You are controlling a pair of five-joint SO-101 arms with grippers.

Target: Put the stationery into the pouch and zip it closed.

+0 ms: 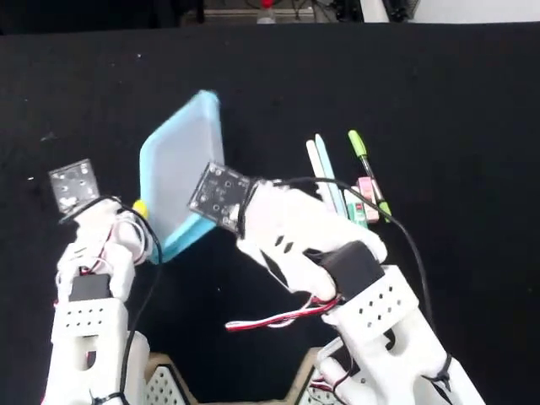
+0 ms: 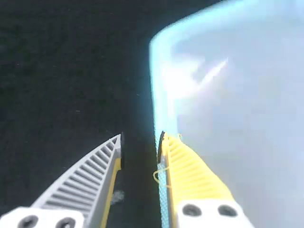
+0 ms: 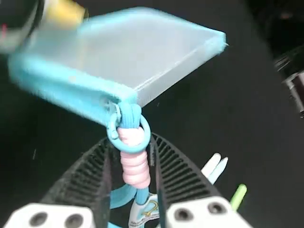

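The light blue pouch (image 1: 180, 164) is held tilted over the black table, one corner raised. At its near corner my right gripper (image 3: 130, 145) is shut on the zipper pull (image 3: 130, 156), a blue ring with a pink and blue cord. My left gripper (image 2: 140, 147) is open at the pouch's (image 2: 228, 95) left edge, with its yellow finger (image 2: 190, 175) against the blue rim and bare table in the gap. The stationery lies to the pouch's right: two pale pens (image 1: 325, 173), a green pen (image 1: 365, 164) and a small pink item (image 1: 368, 190).
The black table (image 1: 439, 93) stretches free behind and to the right of the pens. Both white arm bodies (image 1: 354, 278) fill the near edge. A red-and-white cable (image 1: 278, 319) hangs under the right arm.
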